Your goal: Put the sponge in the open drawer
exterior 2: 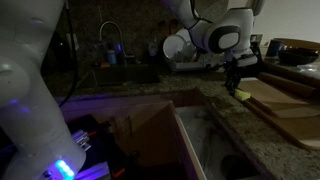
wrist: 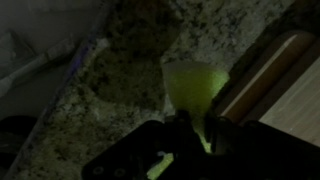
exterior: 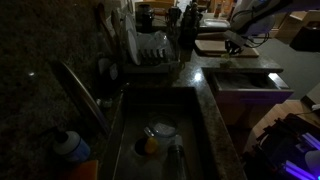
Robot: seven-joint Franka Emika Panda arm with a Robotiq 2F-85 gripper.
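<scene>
The sponge (wrist: 195,85) is held a little above the granite counter (wrist: 100,100), just beside a wooden board (wrist: 275,75) at its 3 o'clock in the wrist view. The gripper (wrist: 195,130) is at the sponge's 6 o'clock, right at its near edge; it has clamped on. The sponge looks light and squashy, so a pinch across its narrow width should hold. In an exterior view the open drawer (exterior 2: 188,138) lies at its 7 o'clock, well apart

Every view is dim and grainy, the wrist view blurred, with a violet glow (exterior 2: 60,168) lighting an exterior view's bottom.
</scene>
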